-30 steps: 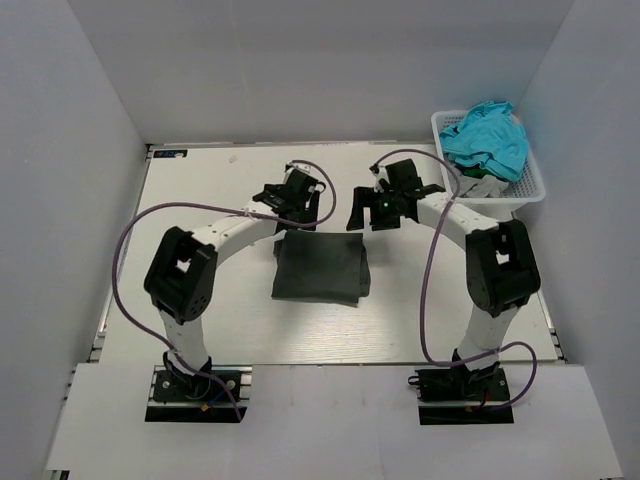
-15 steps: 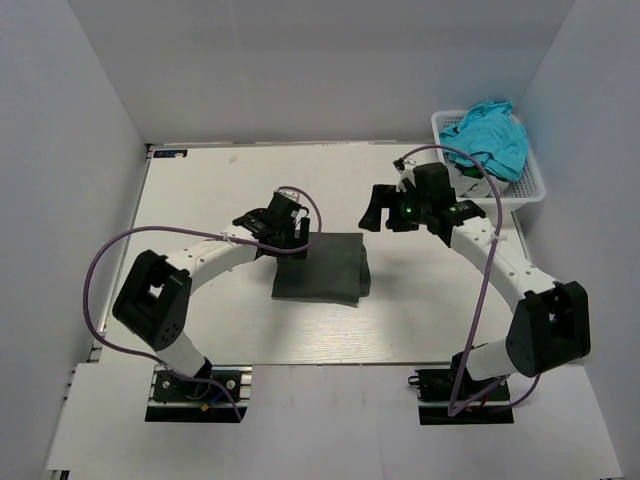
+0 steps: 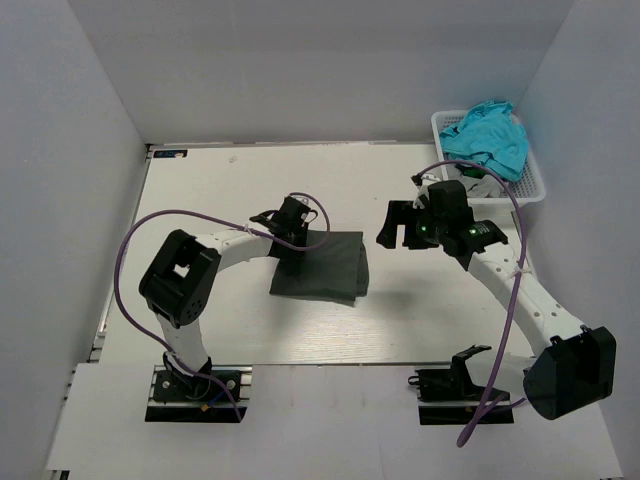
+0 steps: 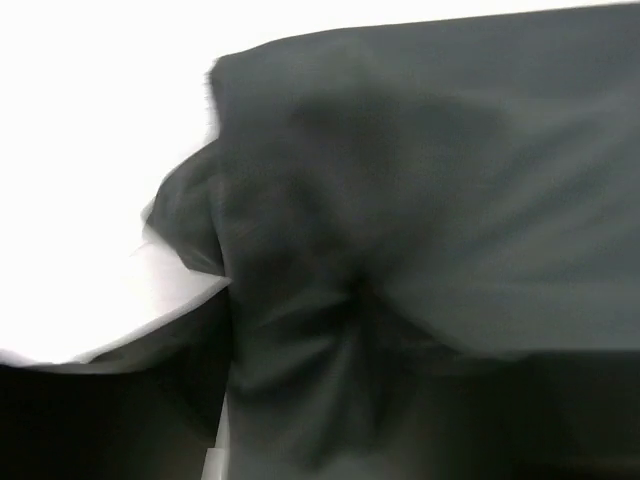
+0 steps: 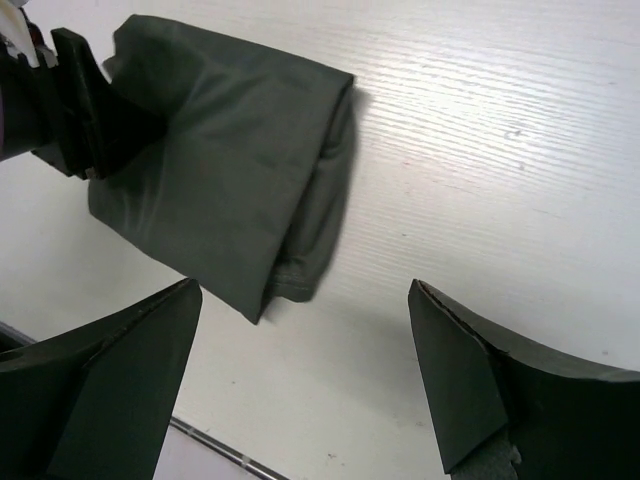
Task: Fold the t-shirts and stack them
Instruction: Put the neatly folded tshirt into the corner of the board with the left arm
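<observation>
A dark charcoal t-shirt (image 3: 322, 265) lies folded into a rectangle in the middle of the table. My left gripper (image 3: 290, 236) is down on its far left corner. In the left wrist view the dark cloth (image 4: 450, 180) fills the frame and puckers into folds between the jaws, whose fingers are lost in blur. My right gripper (image 3: 398, 228) hovers to the right of the shirt, wide open and empty (image 5: 310, 400), with the folded tee (image 5: 220, 170) ahead of it. A turquoise t-shirt (image 3: 487, 135) is heaped in the basket.
The white lattice basket (image 3: 533, 187) stands at the far right corner of the table, with more cloth under the turquoise tee. Purple cables loop over both arms. The left arm's gripper (image 5: 60, 100) shows at the top left of the right wrist view.
My left gripper has come down onto the tee's far left corner and its jaws have closed in on the cloth. The right arm has swung right and nearer, away from the shirt, still open.
</observation>
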Robot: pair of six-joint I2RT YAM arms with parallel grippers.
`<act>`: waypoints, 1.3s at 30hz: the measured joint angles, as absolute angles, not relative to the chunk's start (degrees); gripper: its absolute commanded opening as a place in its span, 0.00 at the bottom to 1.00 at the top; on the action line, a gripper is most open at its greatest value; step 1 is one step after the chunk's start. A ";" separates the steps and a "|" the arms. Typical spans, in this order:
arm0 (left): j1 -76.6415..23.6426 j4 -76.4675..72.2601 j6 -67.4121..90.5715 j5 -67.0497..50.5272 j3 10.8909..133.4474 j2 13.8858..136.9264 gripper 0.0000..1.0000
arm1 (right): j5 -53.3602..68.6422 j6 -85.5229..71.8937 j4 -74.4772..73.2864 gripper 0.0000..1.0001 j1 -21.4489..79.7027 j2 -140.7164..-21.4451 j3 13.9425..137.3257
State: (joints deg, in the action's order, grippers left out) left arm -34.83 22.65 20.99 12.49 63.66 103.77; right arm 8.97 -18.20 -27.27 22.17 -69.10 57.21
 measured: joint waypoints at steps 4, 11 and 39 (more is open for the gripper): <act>-34.89 21.54 21.32 10.63 63.57 103.83 0.00 | 5.41 -17.43 -29.06 0.90 22.17 -66.67 57.08; -34.68 21.63 19.03 13.04 63.88 103.61 0.00 | 1.67 -17.37 -30.24 0.90 22.09 -65.52 54.13; 4.32 25.02 1.06 26.13 113.84 137.73 0.00 | 0.38 -16.01 -31.40 0.90 21.39 -87.24 75.24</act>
